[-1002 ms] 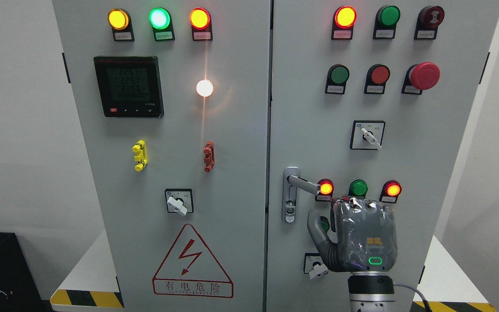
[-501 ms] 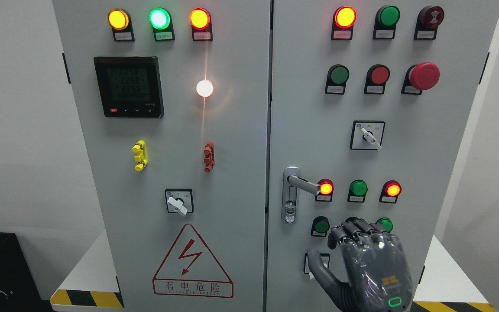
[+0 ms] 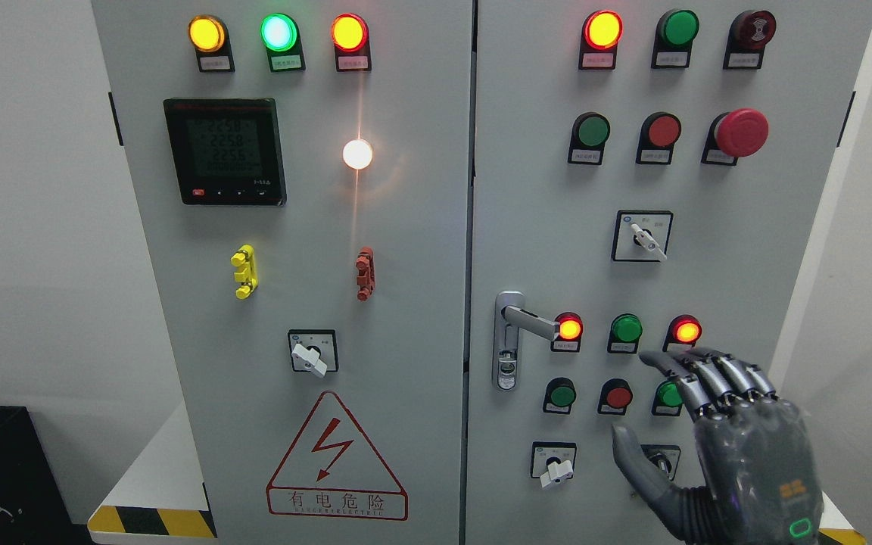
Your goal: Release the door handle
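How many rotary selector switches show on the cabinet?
4: left door white-knobbed selector switch; right door upper, lower left, and one partly hidden behind the right hand at.

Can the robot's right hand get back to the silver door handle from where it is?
Probably yes. The right hand is open, holds nothing, and sits low and to the right of the door handle. Only flat panel buttons lie between them, nothing blocking.

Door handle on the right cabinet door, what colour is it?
Silver metal: the door handle shows best in the head view.

The grey cabinet (image 3: 406, 250) stands on a white platform (image 3: 156, 469) with hazard-striped edge.
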### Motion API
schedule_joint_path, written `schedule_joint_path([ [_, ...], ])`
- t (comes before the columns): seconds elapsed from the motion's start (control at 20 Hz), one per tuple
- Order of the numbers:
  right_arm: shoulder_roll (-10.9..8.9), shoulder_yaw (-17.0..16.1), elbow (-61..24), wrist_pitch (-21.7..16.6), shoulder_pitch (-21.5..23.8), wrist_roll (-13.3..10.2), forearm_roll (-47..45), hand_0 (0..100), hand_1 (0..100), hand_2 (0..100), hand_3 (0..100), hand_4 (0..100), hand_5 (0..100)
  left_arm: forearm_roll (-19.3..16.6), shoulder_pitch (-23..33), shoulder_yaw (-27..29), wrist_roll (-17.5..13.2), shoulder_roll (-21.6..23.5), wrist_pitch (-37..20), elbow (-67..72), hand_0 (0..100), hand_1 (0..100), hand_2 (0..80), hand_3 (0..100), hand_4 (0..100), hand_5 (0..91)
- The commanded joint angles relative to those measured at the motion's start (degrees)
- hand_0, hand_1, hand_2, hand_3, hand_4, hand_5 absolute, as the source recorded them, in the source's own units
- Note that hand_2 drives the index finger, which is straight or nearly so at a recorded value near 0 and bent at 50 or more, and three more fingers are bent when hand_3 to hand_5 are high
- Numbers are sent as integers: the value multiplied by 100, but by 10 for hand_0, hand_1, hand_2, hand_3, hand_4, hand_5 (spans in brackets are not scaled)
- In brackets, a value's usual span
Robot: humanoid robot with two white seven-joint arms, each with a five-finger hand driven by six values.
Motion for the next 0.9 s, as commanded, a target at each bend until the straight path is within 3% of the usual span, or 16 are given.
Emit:
schedule_joint_path([
  [0.0, 15, -314, -97, 13, -290, 39, -263, 491, 212, 0, 0, 26, 0, 5, 97, 0, 2, 0, -4, -2, 120, 556, 0, 0, 0, 0],
  [0.1, 41, -191, -97, 5, -238, 214, -263, 488, 221, 0, 24, 50, 0, 5, 97, 0, 2, -9, -4, 7, 120, 556, 0, 0, 0, 0],
  [0.85, 77, 179, -132, -4, 202, 189, -263, 494, 231, 13, 38, 63, 0, 5, 97, 0, 2, 0, -4, 7, 120, 556, 0, 0, 0, 0],
])
